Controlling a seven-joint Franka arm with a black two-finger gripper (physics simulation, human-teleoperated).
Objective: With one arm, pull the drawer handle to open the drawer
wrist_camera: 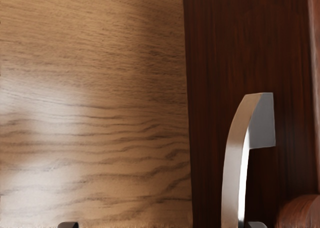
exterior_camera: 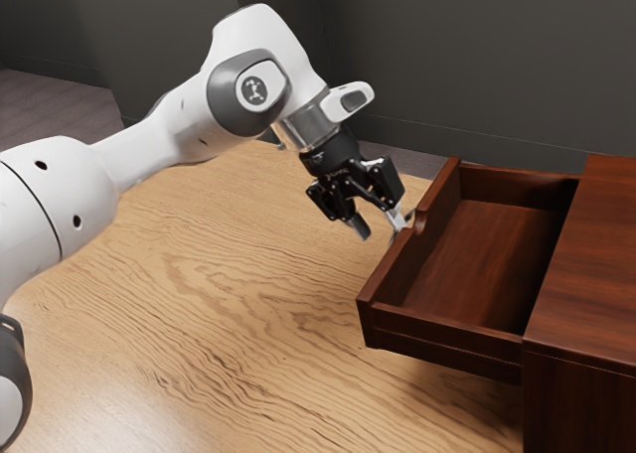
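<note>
The arm (exterior_camera: 149,145) reaches in from the exterior view's left over the wooden worktop (exterior_camera: 199,304). Its gripper (exterior_camera: 380,225) hangs at the drawer's front with its fingers spread apart, grasping nothing. The silver handle (exterior_camera: 401,220) lies just inside the finger nearer the drawer. The drawer (exterior_camera: 467,264) stands slid well out of the dark cabinet (exterior_camera: 586,304) at the worktop's right edge. In the wrist view the curved handle (wrist_camera: 237,158) crosses the drawer front (wrist_camera: 220,48).
</note>
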